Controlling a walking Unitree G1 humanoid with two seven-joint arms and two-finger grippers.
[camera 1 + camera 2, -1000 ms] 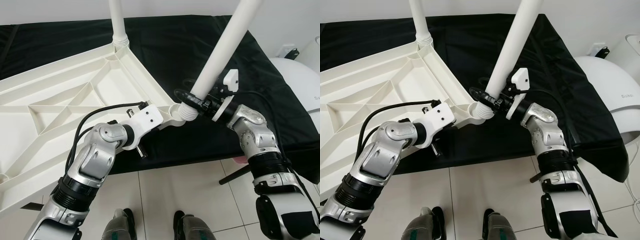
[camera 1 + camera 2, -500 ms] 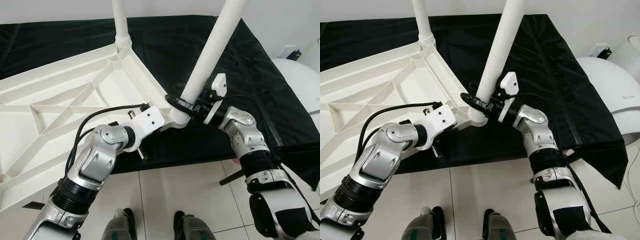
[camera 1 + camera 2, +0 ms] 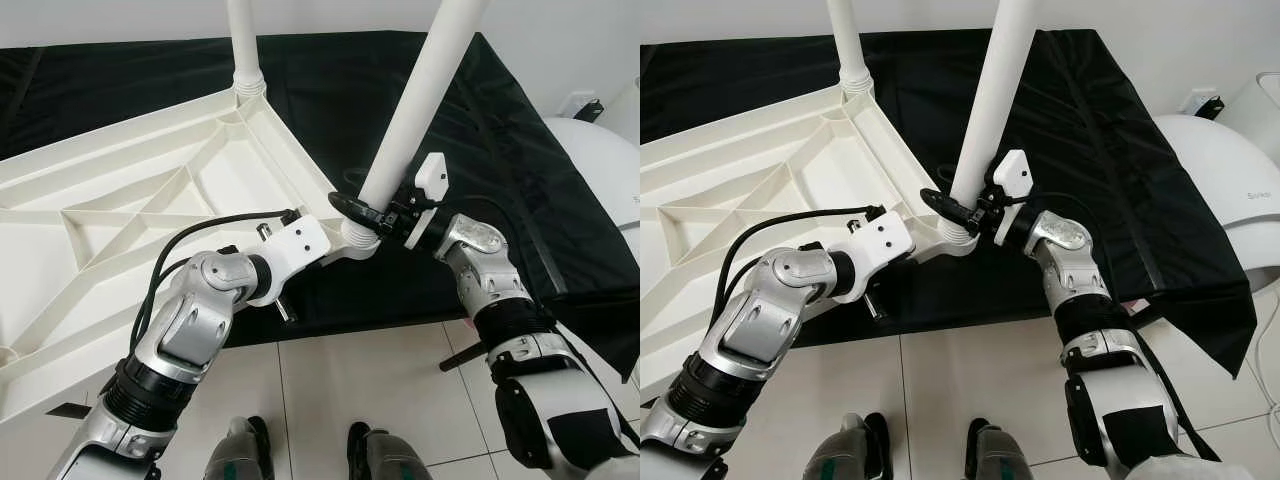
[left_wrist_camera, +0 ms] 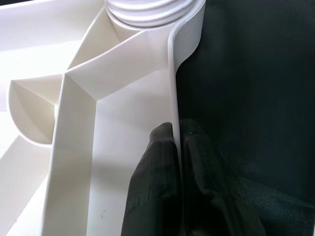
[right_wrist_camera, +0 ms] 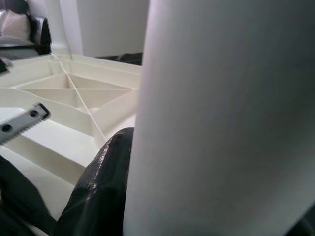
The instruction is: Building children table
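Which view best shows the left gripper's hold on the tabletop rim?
The left wrist view: the left gripper has its black fingers pinching the upturned tabletop rim from both sides, just below the leg socket. In both eye views the wrist housing hides that grip.

Black-covered table (image 3: 330, 90) carries upturned white tabletop (image 3: 120, 210)
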